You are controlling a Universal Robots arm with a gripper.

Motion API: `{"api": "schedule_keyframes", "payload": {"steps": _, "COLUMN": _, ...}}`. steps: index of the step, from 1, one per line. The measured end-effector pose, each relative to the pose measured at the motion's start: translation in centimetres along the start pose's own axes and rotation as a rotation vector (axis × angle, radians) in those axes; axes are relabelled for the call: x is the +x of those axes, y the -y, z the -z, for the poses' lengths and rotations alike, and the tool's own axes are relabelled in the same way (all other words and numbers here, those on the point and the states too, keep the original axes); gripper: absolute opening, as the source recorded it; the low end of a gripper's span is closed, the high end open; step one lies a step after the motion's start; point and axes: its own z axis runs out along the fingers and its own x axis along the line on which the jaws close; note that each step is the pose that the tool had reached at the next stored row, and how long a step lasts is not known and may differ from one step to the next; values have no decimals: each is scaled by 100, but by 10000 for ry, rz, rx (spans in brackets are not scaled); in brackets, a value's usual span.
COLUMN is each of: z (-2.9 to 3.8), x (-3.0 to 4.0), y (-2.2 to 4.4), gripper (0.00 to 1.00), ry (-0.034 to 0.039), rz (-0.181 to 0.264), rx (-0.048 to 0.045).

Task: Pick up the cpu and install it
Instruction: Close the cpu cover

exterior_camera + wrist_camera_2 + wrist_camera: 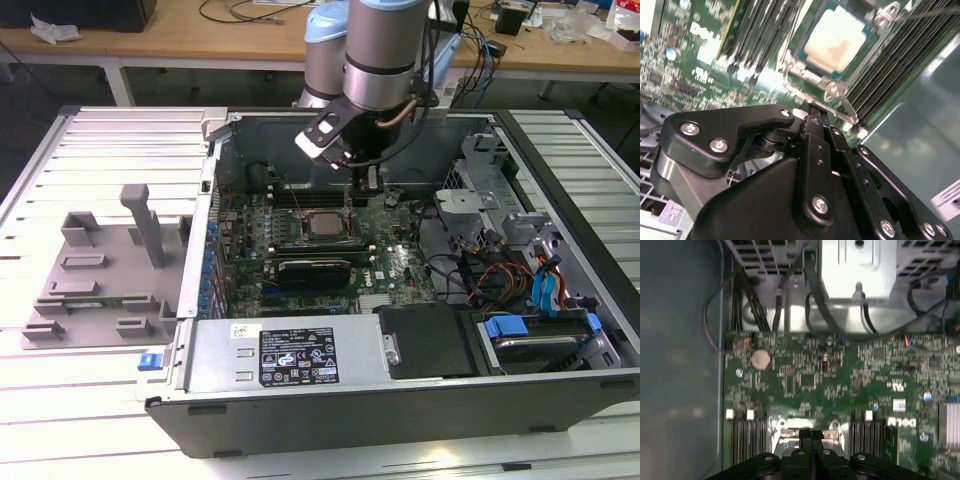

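An open computer case (400, 405) is seen lying on a slatted bench (100, 150), and the arm is lowered into it from 12 o'clock in the exterior view. The cpu (322, 222) is seated flat in its socket near the middle of the green motherboard (395, 270), with its pale metal top turned upward. In the second wrist view the cpu (837, 40) is bordered by the socket's metal frame (810, 76), and dark memory slots (885, 70) are set alongside it. In the exterior view the tool (369, 182) is held over the motherboard at about 1 o'clock from the cpu, near it but apart from it. In both wrist views the tool (810, 109) (812, 432) is shown with its fingers pressed together and nothing pinched between them. Its tips are placed close to the socket's thin wire lever (842, 115); whether they touch cannot be told. A grey tray (100, 270) with upright blocks is set on the bench at 9 o'clock from the case. Inside the case, a power supply box (290, 355) is mounted at 6 o'clock and a drive with blue tabs (530, 345) at 4 o'clock.
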Motion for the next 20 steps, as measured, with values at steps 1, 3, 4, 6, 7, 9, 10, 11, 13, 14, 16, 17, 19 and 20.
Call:
{"api": "schedule_keyframes", "payload": {"steps": 1, "z": 2, "x": 1, "y": 73, "gripper": 11, "ry": -11, "rz": -3, "rx": 0}}
{"api": "schedule_keyframes", "payload": {"steps": 3, "z": 2, "x": 1, "y": 88, "gripper": 11, "ry": -13, "rz": -2, "rx": -1}}
{"api": "schedule_keyframes", "payload": {"steps": 4, "z": 2, "x": 1, "y": 90, "gripper": 11, "ry": -12, "rz": -4, "rx": 0}}
{"api": "schedule_keyframes", "payload": {"steps": 6, "z": -3, "x": 1, "y": 115, "gripper": 11, "ry": -12, "rz": -3, "rx": 1}}
{"api": "schedule_keyframes", "payload": {"steps": 7, "z": -6, "x": 1, "y": 129, "gripper": 11, "ry": -13, "rz": -1, "rx": 0}}
{"api": "schedule_keyframes", "payload": {"steps": 9, "z": -16, "x": 1, "y": 169, "gripper": 11, "ry": -13, "rz": -1, "rx": 0}}
{"api": "schedule_keyframes", "payload": {"steps": 10, "z": -21, "x": 0, "y": 179, "gripper": 11, "ry": -13, "rz": 0, "rx": 0}}
{"api": "schedule_keyframes", "payload": {"steps": 11, "z": -30, "x": -2, "y": 194, "gripper": 11, "ry": -13, "rz": 0, "rx": 3}}
{"api": "schedule_keyframes", "payload": {"steps": 13, "z": -59, "x": -5, "y": 267, "gripper": 11, "ry": -13, "rz": 1, "rx": 8}}
{"api": "schedule_keyframes", "payload": {"steps": 14, "z": -62, "x": -6, "y": 277, "gripper": 11, "ry": -10, "rz": 4, "rx": 12}}
{"api": "schedule_keyframes", "payload": {"steps": 16, "z": -63, "x": -5, "y": 277, "gripper": 11, "ry": -12, "rz": 7, "rx": 12}}
{"api": "schedule_keyframes", "payload": {"steps": 17, "z": -63, "x": -5, "y": 277, "gripper": 11, "ry": -14, "rz": 66, "rx": 14}}
{"api": "schedule_keyframes", "payload": {"steps": 19, "z": -64, "x": -5, "y": 277, "gripper": 11, "ry": -22, "rz": 322, "rx": 20}}
{"api": "schedule_keyframes", "payload": {"steps": 20, "z": -63, "x": -5, "y": 277, "gripper": 11, "ry": -30, "rz": 607, "rx": 27}}
